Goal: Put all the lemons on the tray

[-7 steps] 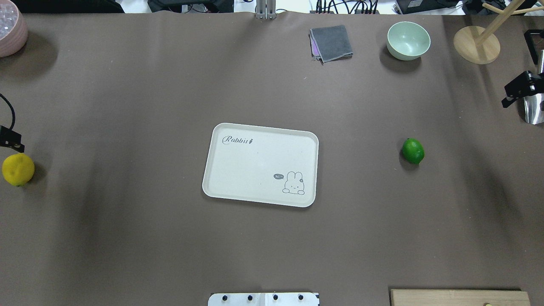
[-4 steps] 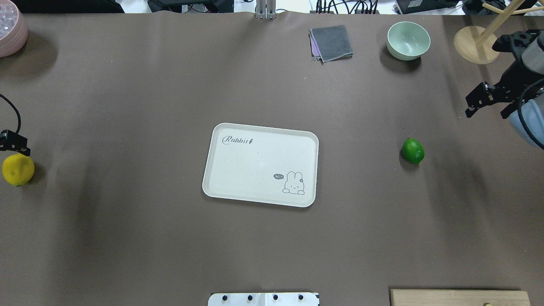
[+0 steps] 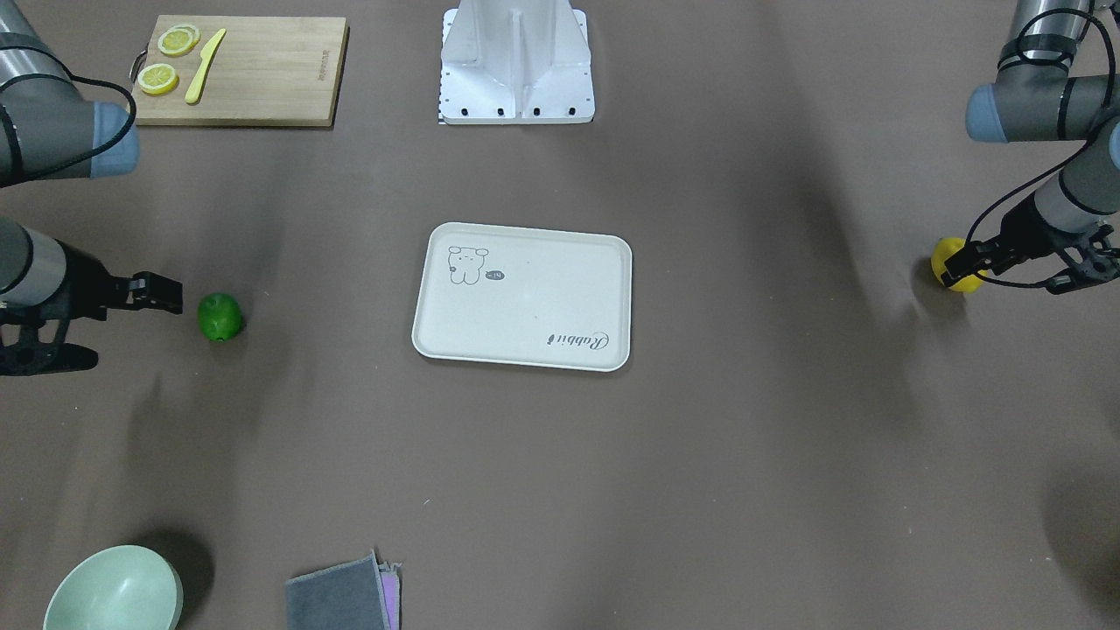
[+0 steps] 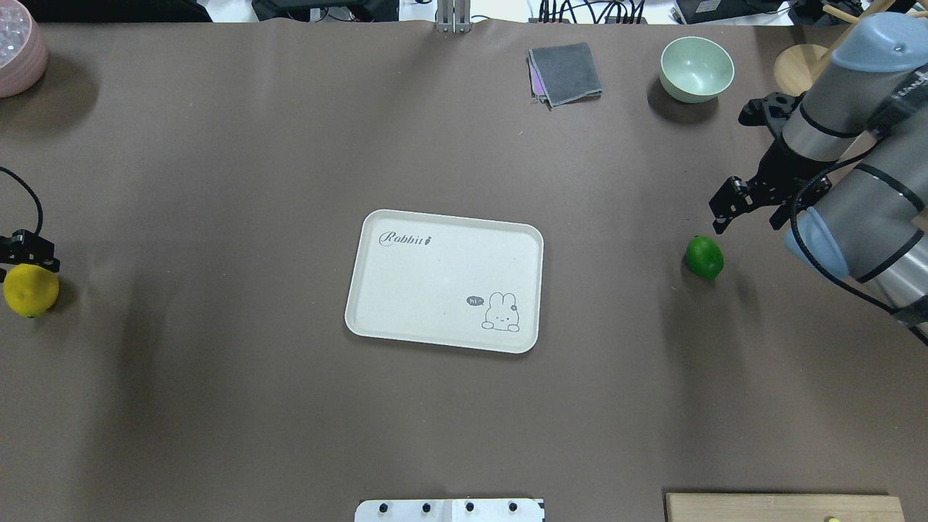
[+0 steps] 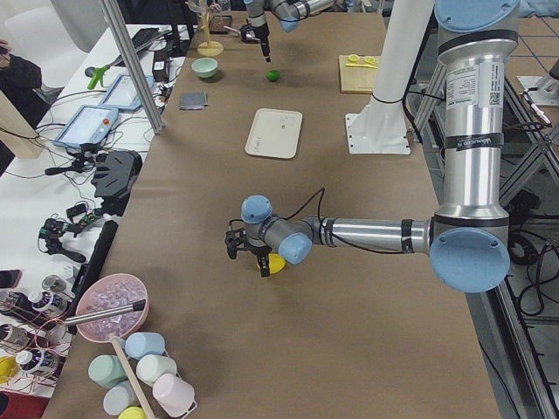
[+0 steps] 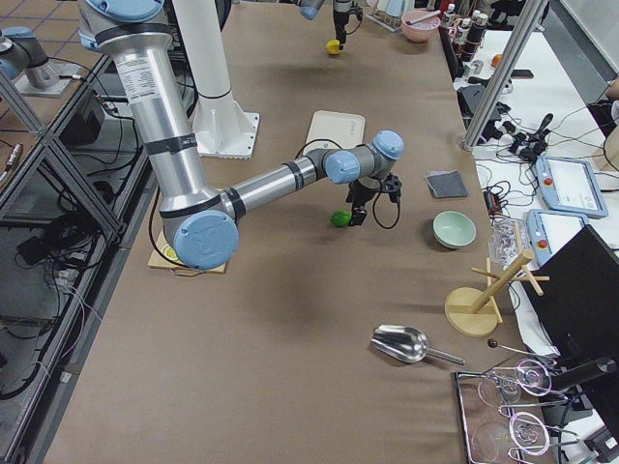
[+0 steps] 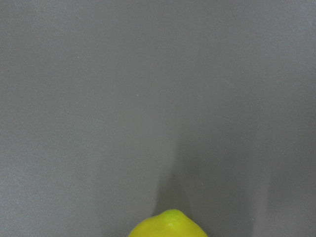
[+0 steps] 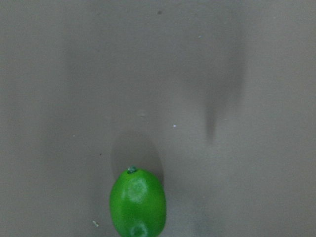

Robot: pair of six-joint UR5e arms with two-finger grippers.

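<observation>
The cream tray [image 4: 444, 239] lies flat mid-table with nothing on it. The green lemon [image 4: 705, 257] sits to its right and shows low in the right wrist view [image 8: 138, 202]. My right gripper [image 4: 739, 159] is open, up and to the right of that lemon in the overhead view, one finger [image 4: 726, 206] just short of it. The yellow lemon [image 4: 30, 290] sits at the table's far left and shows at the bottom of the left wrist view [image 7: 168, 226]. My left gripper [image 3: 1006, 273] is open, one finger [image 3: 967, 259] above that lemon.
A wooden cutting board [image 3: 262, 79] with lemon slices and a yellow knife lies by the robot base [image 3: 516, 66]. A mint bowl [image 4: 696, 69], a grey cloth [image 4: 565, 72], a wooden stand [image 4: 801, 72] and a pink bowl [image 4: 18, 54] line the far edge.
My right arm has swung in from the right edge to just beside the green lemon. My left gripper has shifted down a little, closer to the yellow lemon. Neither lemon has moved.
</observation>
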